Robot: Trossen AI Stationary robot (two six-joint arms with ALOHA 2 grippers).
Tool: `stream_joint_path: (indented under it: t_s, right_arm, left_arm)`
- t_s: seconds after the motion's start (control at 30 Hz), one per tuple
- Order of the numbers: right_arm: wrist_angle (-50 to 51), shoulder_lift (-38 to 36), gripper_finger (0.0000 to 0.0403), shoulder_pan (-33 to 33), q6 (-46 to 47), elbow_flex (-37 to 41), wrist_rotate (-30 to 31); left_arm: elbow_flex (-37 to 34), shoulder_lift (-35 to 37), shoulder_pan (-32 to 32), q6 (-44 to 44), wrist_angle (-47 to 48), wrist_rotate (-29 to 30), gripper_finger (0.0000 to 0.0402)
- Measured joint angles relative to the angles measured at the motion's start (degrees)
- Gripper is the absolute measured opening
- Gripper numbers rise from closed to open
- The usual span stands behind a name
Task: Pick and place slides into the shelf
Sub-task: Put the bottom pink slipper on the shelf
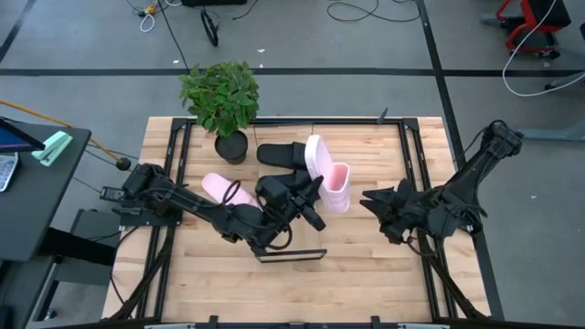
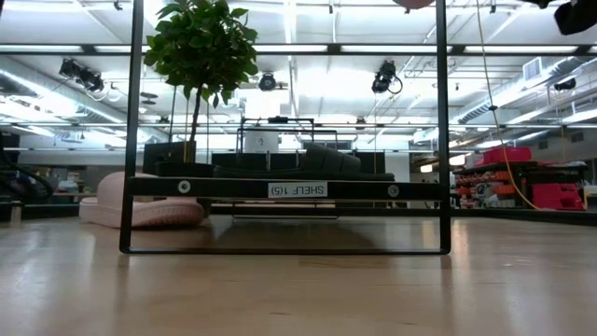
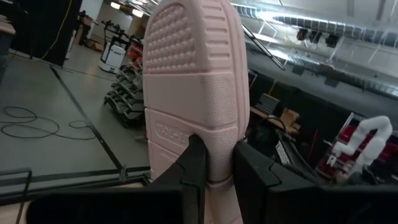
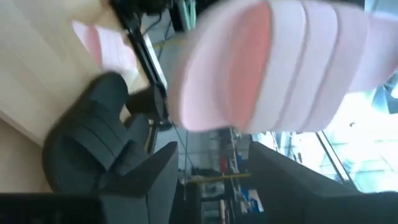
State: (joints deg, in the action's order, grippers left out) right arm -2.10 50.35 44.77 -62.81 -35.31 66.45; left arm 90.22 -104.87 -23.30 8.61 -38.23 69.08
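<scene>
My left claw [image 1: 315, 196] is clamped on a pink slide [image 1: 327, 178]; I should pass it to my right claw. My right claw [image 1: 373, 199] waits apart.

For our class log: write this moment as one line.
left pincer: shut on pink slide, raised | right pincer: open, beside it | shelf: black slide on it

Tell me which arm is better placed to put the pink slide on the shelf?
Right, probably, after a handover: the left gripper is shut on the pink slide, above the shelf. The right gripper hangs beside it, open.
</scene>
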Motion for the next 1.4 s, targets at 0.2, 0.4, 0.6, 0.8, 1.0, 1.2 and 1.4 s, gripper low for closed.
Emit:
stream_joint_path:
  t_s: [0.2,0.4,0.6,0.8,1.0,1.2,1.4]
  right_arm:
    - [-1.7,0.1,0.0197,-0.1,1.5,0.0,-5.3]
    - [-6.8,0.1,0.0197,-1.8,-0.3,0.0,-10.2]
    - [-7.2,0.2,0.0197,-4.6,-2.5,0.1,-11.4]
    - [-9.1,0.2,0.0194,-7.5,-3.1,0.1,-11.5]
    - [-9.8,0.2,0.0126,-8.4,-0.5,0.2,-11.4]
    - [-8.8,0.2,0.0034,-8.3,-0.5,0.2,-11.4]
    - [-6.5,0.2,0.0034,-8.2,-0.5,0.1,-10.0]
  left_arm:
    - [0.1,0.0,0.4,0.0,-1.8,-2.0,0.0058]
    - [0.1,-1.5,1.5,-2.1,-8.4,-6.1,0.0058]
    - [0.1,-2.3,2.0,-1.6,-11.3,-9.2,0.0058]
    - [0.2,-3.5,2.0,-2.2,-14.4,-11.1,0.0058]
    - [0.2,-3.7,2.3,-3.3,-14.7,-10.6,0.0058]
    - [0.2,-3.7,1.9,-8.4,-14.5,-10.5,0.0101]
    - [0.1,-2.7,-0.1,-17.3,-14.0,-9.7,0.0161]
